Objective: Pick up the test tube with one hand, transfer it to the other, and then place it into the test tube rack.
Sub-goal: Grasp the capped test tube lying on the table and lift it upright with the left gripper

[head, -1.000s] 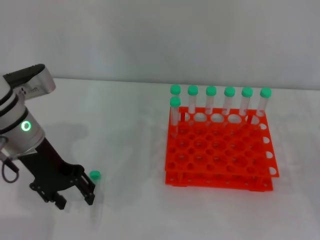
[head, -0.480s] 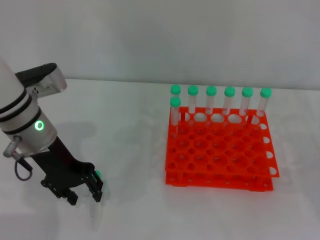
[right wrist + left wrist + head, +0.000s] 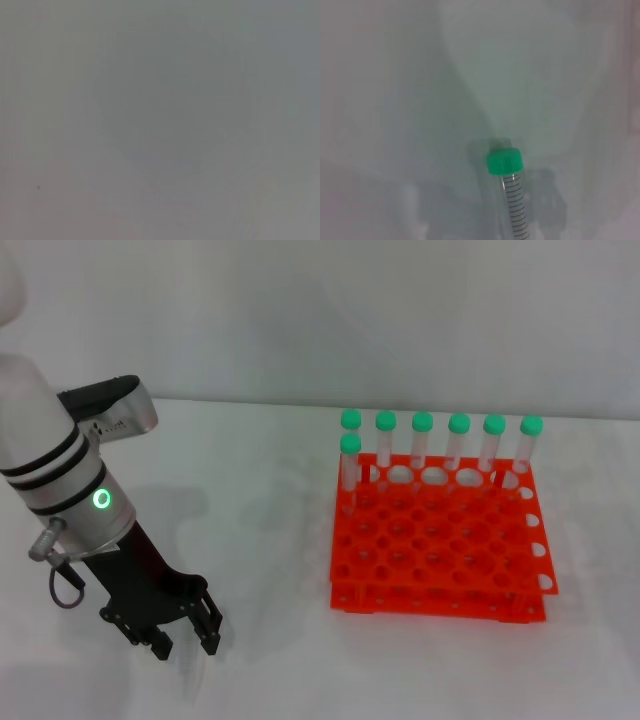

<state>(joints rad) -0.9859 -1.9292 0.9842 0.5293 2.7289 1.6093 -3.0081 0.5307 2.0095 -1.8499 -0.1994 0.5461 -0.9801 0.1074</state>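
Green-capped test tube with graduation lines, no readable writing

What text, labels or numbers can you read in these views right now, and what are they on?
Left arm's grey wrist housing: small dark lettering, too blurred to read.
Test tube on the table under the left gripper: black graduation lines, no readable numbers.
Test tube rack and its green-capped tubes: no text visible.
Right wrist view: nothing readable.
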